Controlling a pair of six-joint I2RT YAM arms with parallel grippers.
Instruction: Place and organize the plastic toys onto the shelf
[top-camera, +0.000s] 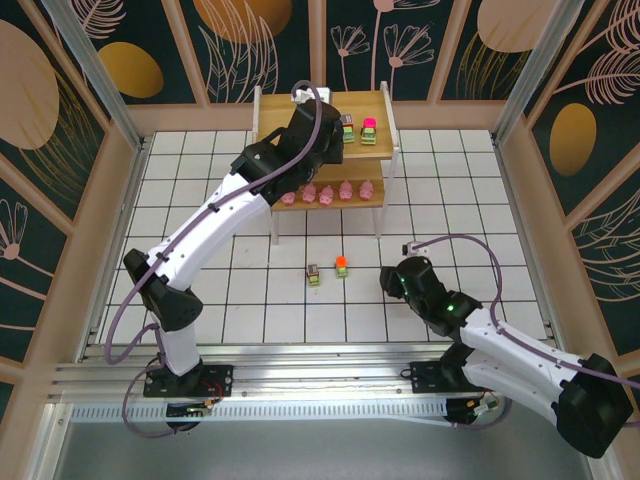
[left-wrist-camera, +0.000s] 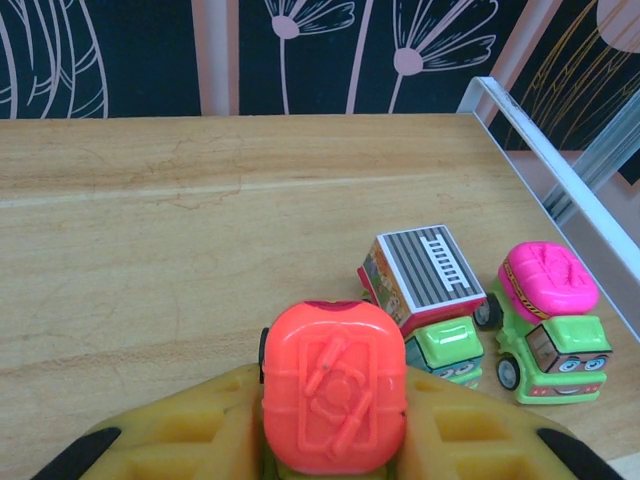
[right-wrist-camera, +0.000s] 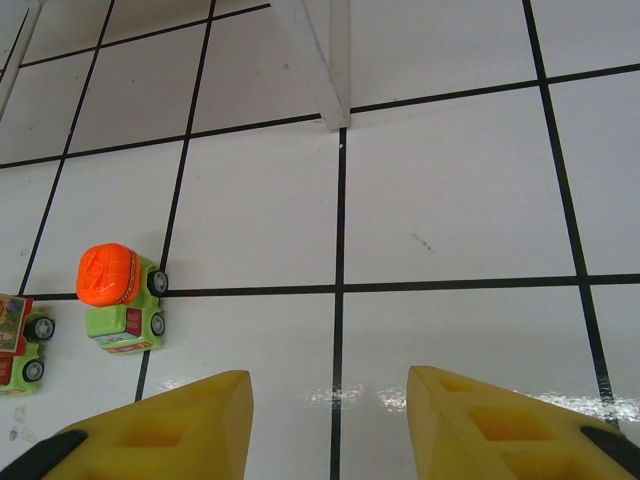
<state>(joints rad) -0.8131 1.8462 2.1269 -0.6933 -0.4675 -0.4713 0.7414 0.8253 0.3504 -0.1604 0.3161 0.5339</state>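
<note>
Top view: the shelf (top-camera: 300, 108) holds five pink pigs (top-camera: 326, 195) on its lower tier and two vehicles (top-camera: 368, 130) on top, beside the left end effector (top-camera: 322, 128). Two more vehicles (top-camera: 341, 265) sit on the desk (top-camera: 200, 200), left of the right end effector (top-camera: 392, 276).

Left wrist view: its fingers clamp an orange-topped vehicle (left-wrist-camera: 335, 400) at the top tier.

Right wrist view: its fingers are spread and empty.

The left arm stretched long from its base at the near edge of the tabletop (top-camera: 200, 200) toward the far edge. Its claw (left-wrist-camera: 335, 450) was closed on an orange-topped vehicle (left-wrist-camera: 333, 390), with yellow fingers (left-wrist-camera: 170, 440) against both sides. The right arm lay folded low by the near right corner, and its claw (right-wrist-camera: 330, 400) was angled down at the tabletop with its fingers spread apart.
</note>
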